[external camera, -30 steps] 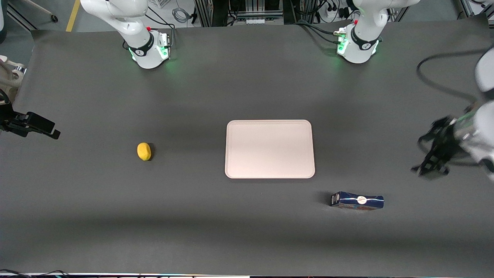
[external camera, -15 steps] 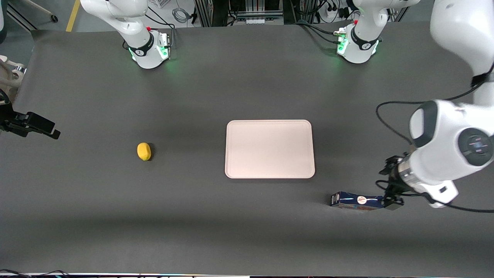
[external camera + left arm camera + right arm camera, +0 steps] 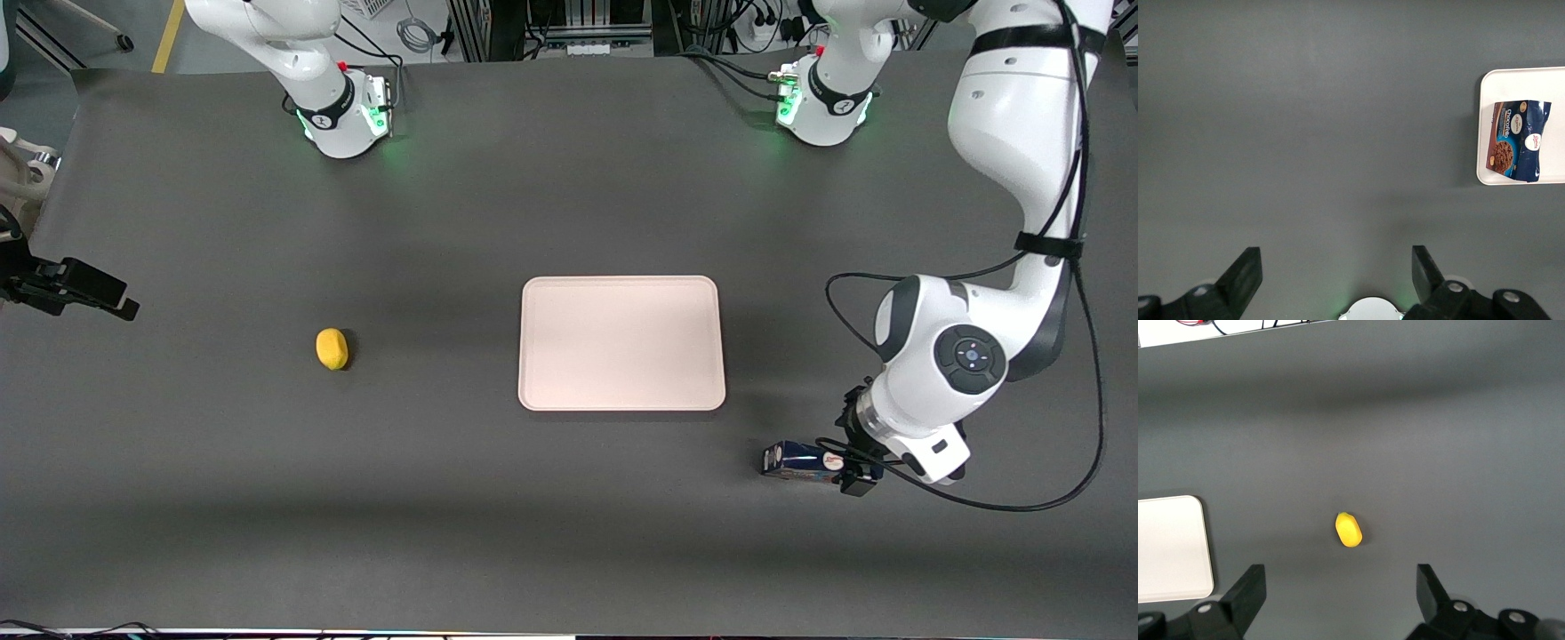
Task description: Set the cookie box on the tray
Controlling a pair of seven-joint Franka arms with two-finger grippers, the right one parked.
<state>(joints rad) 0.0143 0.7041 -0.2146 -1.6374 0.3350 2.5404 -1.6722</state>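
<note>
My gripper (image 3: 858, 473): low over the table (image 3: 533, 204), nearer the front camera than the tray (image 3: 620, 342) and off toward my working end of it. It sits at the end of the cookie box (image 3: 798, 462) that points away from the tray's middle.
My jaws: wide apart. In my wrist view the two dark fingers (image 3: 1248, 270) stand well separated, with grey table and a white rounded part between them.
Contact: from the front my own wrist covers that end of the box. The fingertips seem to be right at the carton, but I cannot tell whether they touch it.
Cookie box: lying flat on the table, not on the tray. It is nearer the front camera than the tray's near edge, just past the tray corner at my working end. Its long side runs roughly along that edge, and its round white logo faces up beside my fingers.
Tray: flat on the table, near the middle.
Yellow lump (image 3: 331, 348): well apart from the tray, toward the parked arm's end.
</note>
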